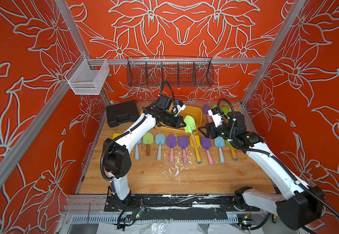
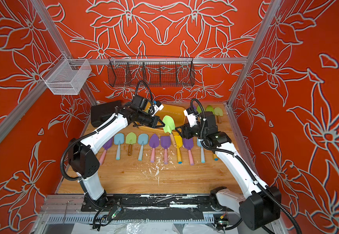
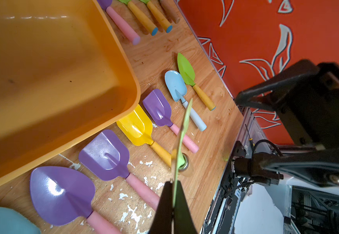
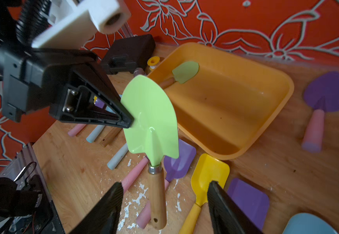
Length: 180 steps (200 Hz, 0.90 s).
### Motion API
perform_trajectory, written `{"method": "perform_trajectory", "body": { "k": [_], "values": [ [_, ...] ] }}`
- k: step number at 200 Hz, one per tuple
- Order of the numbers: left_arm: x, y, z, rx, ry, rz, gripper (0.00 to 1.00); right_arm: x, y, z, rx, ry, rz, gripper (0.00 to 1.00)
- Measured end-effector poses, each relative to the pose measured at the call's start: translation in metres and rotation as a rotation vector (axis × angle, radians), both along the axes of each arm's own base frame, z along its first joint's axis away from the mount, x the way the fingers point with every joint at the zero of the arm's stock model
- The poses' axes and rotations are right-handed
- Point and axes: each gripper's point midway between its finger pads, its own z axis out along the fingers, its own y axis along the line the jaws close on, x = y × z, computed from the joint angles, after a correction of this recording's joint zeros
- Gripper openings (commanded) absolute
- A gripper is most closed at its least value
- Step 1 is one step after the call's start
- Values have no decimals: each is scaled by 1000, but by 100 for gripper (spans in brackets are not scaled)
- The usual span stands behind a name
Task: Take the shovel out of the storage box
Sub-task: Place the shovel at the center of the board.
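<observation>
two robot arms work over a wooden table (image 1: 154,178) inside a booth with red flowered walls. the left gripper (image 1: 182,124) (image 2: 160,122) (image 4: 131,121) is pressed together on the left edge of the blade of a light green shovel (image 1: 190,124) (image 2: 168,124) (image 4: 150,119), pinching it. the shovel hangs in the air, blade up and wooden handle pointing down and toward the near side.

in both top views it is just outside the near right corner of the storage box (image 1: 195,115) (image 2: 181,113), a shallow yellow-orange tub at the far middle of the table. the handle end is above a yellow shovel (image 1: 195,140) (image 4: 209,172) lying on the table.

the right gripper (image 1: 200,129) (image 2: 177,129) (image 4: 164,184) is spread wide. in the right wrist view its two black fingers stand on either side of the wooden handle, apart from it.

in that view a second green shovel (image 4: 185,72) lies inside the box, against a far corner.

a row of purple, blue, green and yellow shovels lies side by side just near of the box. more shovels lie at the far right. a black tool case (image 1: 122,115) sits at the far left. a black wire basket (image 1: 169,75) and a white mesh basket (image 1: 87,78) hang on the frame above.
</observation>
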Motion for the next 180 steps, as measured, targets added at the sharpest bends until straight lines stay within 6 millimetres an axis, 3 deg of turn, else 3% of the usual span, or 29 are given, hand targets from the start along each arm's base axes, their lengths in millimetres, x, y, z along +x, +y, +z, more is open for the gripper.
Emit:
{"method": "perform_trajectory", "body": {
  "k": [53,120,180],
  "values": [
    [5,-2,-11,14,61,30,0,-14,17,-38,-57,132,15,63],
    [6,-2,-10,15,84,42,0,-10,30,-90,-166,247,13,56],
    [5,-1,-13,21,105,48,0,-8,36,-101,-182,266,3,43]
  ]
}}
